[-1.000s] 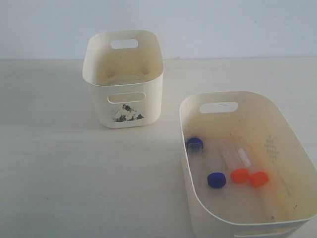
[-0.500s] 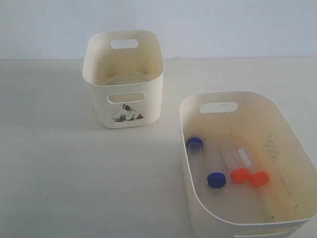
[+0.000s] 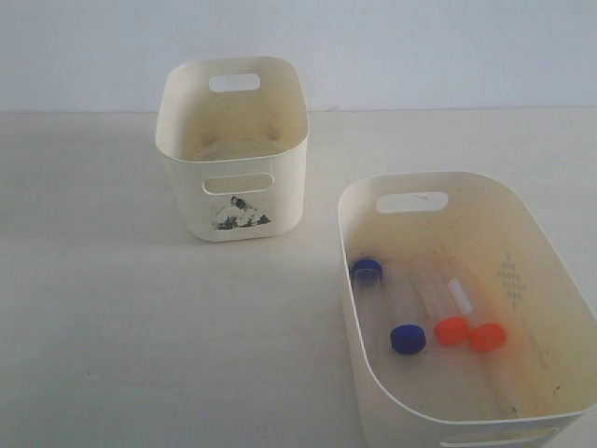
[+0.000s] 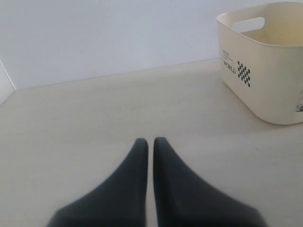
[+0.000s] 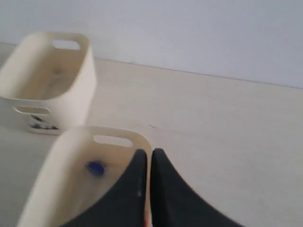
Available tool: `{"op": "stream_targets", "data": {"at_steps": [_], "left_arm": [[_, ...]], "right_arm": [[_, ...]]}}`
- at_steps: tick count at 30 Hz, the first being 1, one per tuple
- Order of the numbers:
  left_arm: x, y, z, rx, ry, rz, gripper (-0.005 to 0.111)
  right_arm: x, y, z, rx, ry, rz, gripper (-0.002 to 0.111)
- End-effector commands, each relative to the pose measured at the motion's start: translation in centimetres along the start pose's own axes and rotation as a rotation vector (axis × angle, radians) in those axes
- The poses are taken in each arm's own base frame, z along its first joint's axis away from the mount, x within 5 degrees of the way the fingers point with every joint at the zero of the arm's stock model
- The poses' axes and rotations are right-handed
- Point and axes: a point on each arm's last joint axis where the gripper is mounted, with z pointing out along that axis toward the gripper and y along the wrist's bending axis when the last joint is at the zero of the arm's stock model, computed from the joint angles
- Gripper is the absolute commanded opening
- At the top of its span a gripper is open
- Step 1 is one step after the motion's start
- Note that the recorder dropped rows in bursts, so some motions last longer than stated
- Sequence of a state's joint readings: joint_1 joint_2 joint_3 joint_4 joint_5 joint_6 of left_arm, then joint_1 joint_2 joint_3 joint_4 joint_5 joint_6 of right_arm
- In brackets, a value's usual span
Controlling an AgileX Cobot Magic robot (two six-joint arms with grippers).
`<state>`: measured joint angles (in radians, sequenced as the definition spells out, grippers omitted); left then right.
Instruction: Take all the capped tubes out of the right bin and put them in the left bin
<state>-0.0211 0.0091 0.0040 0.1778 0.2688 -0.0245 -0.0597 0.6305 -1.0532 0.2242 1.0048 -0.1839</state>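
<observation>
- Grippers: the dark two-finger left gripper (image 4: 147, 140) and right gripper (image 5: 147, 152) both have fingertips pressed together, with nothing between. The left one hangs over bare tabletop (image 3: 140, 327); the right one is high in the air, well away from the wide bin's rim.
- Wide, low cream plastic right bin (image 3: 485, 215): all the tubes lie on its floor.
- Taller, narrow cream plastic left bin (image 3: 280, 201), dark mountain print on its front: stands apart from the wide bin. No tube shows inside.
- Small clear plastic capped tubes, count 4: first blue-capped tube (image 3: 367, 272) by the wall; second blue-capped tube (image 3: 408, 339) mid-floor. First orange-capped tube (image 3: 451, 329) and second orange-capped tube (image 3: 487, 336) lie side by side.
- Handling (judged): light, stiff, smooth and prone to roll. Pinch across the body just behind the cap. The blue ones offer more finger room.
- Other counts: 2 bins, 2 grippers.
</observation>
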Motion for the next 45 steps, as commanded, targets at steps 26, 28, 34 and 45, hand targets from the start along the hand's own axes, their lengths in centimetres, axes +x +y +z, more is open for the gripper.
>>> {"op": "stream_targets", "data": {"at_steps": [26, 28, 34, 45], "left_arm": [[-0.2, 0.0, -0.1, -0.002, -0.015, -0.013, 0.004], [-0.2, 0.0, -0.1, -0.002, -0.015, -0.013, 0.004], [-0.2, 0.0, -0.1, -0.002, -0.015, -0.013, 0.004], [-0.2, 0.0, -0.1, -0.002, -0.015, -0.013, 0.004]], "right_arm": [[3.7, 6.7, 16.8, -0.085, 0.777, -0.056, 0.0], [4.5, 7.4, 18.1, -0.013, 0.825, -0.069, 0.0], [7.1, 8.2, 22.2, 0.051, 0.974, -0.099, 0.0], [9.3, 9.8, 26.7, -0.003, 0.952, -0.055, 0.0]]}}
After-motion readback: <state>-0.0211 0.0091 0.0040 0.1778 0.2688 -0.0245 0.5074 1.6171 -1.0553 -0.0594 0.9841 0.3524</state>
